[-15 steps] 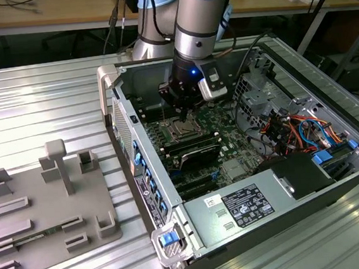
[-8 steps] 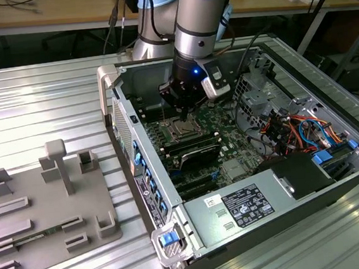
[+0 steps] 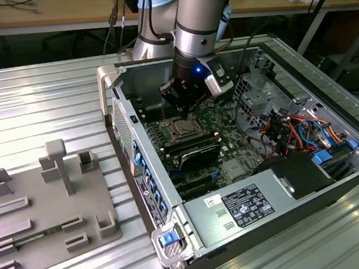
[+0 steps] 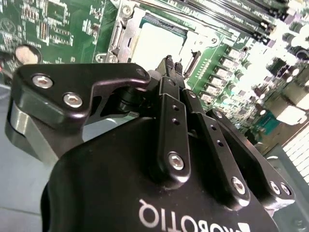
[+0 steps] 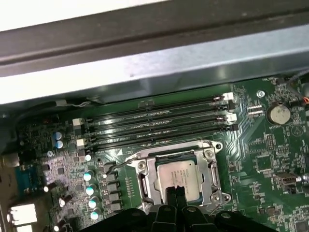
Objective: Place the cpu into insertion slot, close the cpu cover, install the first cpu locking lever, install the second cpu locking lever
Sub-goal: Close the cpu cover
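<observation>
Sitting flat in the insertion slot (image 5: pixel 145 183), the cpu (image 5: pixel 187 175) shows a silvery-grey square top directly under the hand (image 5: pixel 175 193), whose fingers are pressed together on nothing, tips just over the chip's nearest edge. Silvery metal rims the chip all round. Beyond the hand run long black memory slots (image 5: pixel 154 126), then the case wall (image 5: pixel 145 72); open green board flanks the hand

Black pincer (image 4: pixel 172 65), fingertips together, close over the cpu (image 4: pixel 161 41), seated in the insertion slot (image 4: pixel 121 35), green circuit board (image 4: pixel 58 24) around
</observation>
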Available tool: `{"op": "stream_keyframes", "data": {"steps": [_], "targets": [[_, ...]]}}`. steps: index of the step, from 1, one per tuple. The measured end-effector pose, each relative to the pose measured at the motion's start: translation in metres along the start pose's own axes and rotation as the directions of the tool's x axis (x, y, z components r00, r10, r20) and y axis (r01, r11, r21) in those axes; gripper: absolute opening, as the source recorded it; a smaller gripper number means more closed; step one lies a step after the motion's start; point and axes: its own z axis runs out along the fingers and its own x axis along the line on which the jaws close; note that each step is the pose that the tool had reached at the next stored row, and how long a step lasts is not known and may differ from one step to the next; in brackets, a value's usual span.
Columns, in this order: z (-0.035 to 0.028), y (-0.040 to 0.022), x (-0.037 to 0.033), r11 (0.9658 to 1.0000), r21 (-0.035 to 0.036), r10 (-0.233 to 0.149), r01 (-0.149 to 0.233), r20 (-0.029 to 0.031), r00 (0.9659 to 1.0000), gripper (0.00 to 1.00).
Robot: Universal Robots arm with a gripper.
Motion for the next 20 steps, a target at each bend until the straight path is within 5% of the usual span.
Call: {"op": "stream_keyframes", "data": {"steps": [4,8,20], "targets": [[0.0000,0.0000,0.0000,0.9965,-0.0020,-0.084,0.084,0.0034,0.9965,0.11],[-0.0001,0.0000,0.0000,0.9874,-0.0038,-0.158,0.158,0.0065,0.9874,0.11],[-0.0042,-0.0001,-0.0005,0.9861,-0.0008,-0.166,0.166,0.0055,0.9861,0.11]]}}
